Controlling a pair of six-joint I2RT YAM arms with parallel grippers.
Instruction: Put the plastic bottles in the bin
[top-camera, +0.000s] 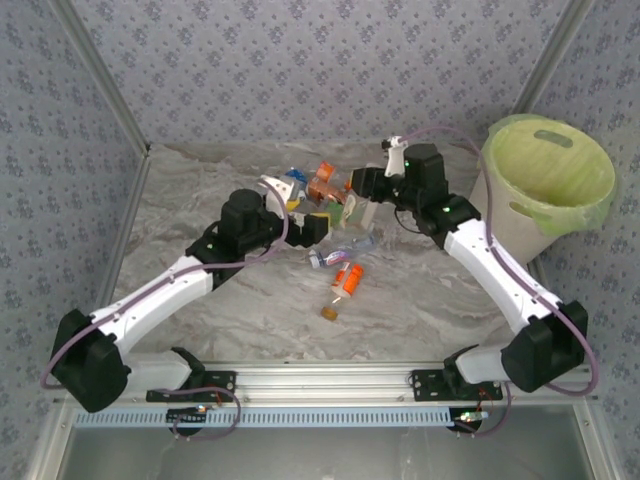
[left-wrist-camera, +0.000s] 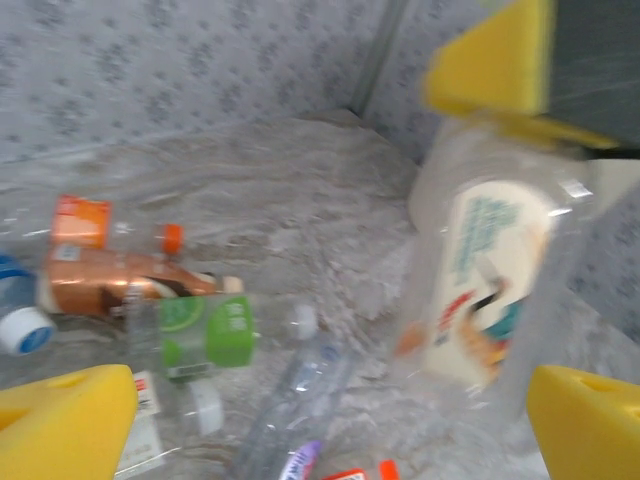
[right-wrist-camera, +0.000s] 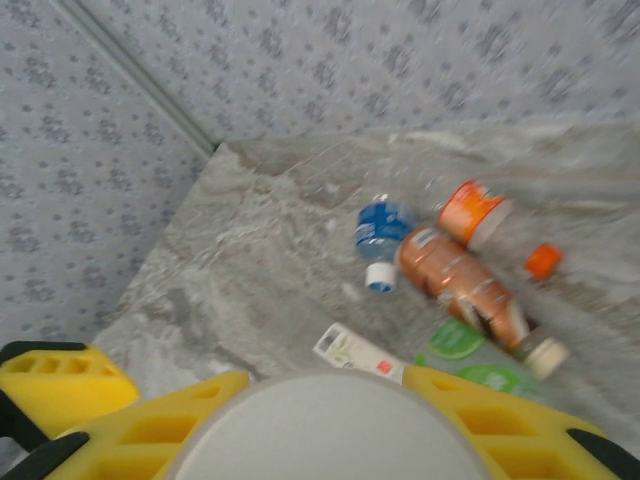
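Left wrist view: a clear white-labelled plastic bottle was clamped by the right gripper, presumably for the cream-white bin; the left gripper was spread wide, empty.

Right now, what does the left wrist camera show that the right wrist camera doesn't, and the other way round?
Left wrist camera adds: the side of the white-label bottle, with yellow pads pinching its top, and a clear bottle with a purple patch, lying low in the picture.
Right wrist camera adds: the right claw closed around a round white end, likely that same bottle's.
Both share: the copper-orange bottle, the green-label bottle, the orange-capped bottle and the blue bottle.
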